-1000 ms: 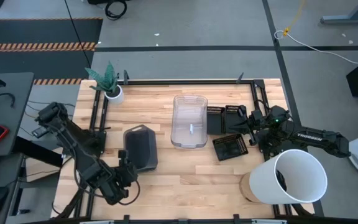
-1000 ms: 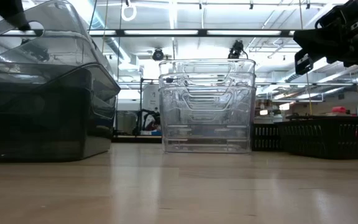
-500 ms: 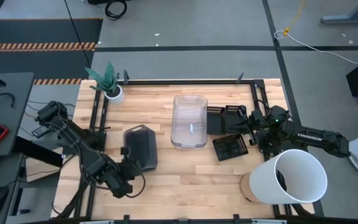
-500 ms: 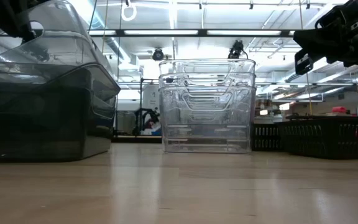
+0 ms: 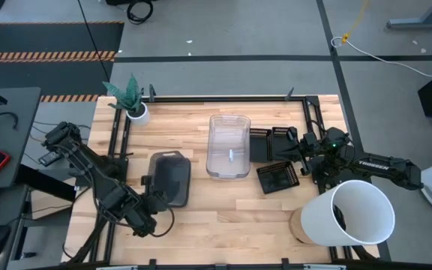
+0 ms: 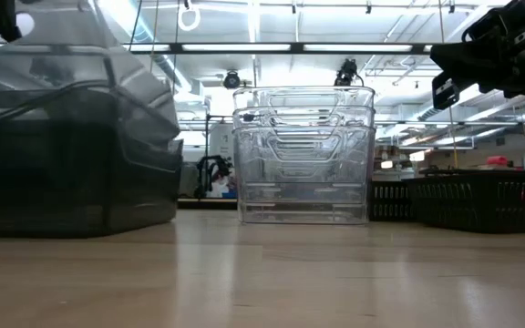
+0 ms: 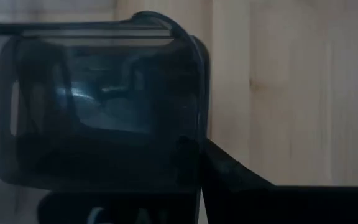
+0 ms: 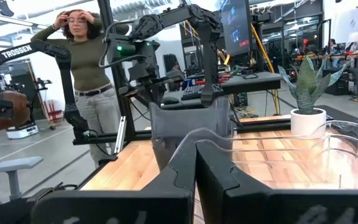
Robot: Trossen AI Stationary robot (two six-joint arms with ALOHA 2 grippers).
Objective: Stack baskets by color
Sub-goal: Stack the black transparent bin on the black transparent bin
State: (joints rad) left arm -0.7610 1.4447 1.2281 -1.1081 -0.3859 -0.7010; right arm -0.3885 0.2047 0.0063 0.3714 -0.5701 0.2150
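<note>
A smoky dark grey basket stands on the left of the table and fills the left of the low view. My left gripper is at its near end, shut on it. A stack of clear baskets stands mid-table. Black slotted baskets lie to its right. My right gripper hovers shut above the black ones, touching nothing. My left gripper holds the dark grey basket by the rim of its near end, close to a corner. The wall runs between the two fingers, one finger outside it and the other seen dimly through the smoky plastic. The fingers slant down from the near side. In the low view the basket's base sits down at the table.
A big white bucket stands at the near right corner. A small potted plant is at the far left. Bare wood lies near the front edge between the arms. A person stands beyond the table.
My left gripper has stayed at the grey basket's near end and has shut on its rim. The basket has turned a little and shifted toward the table's right, and its upper rim now sits more level.
</note>
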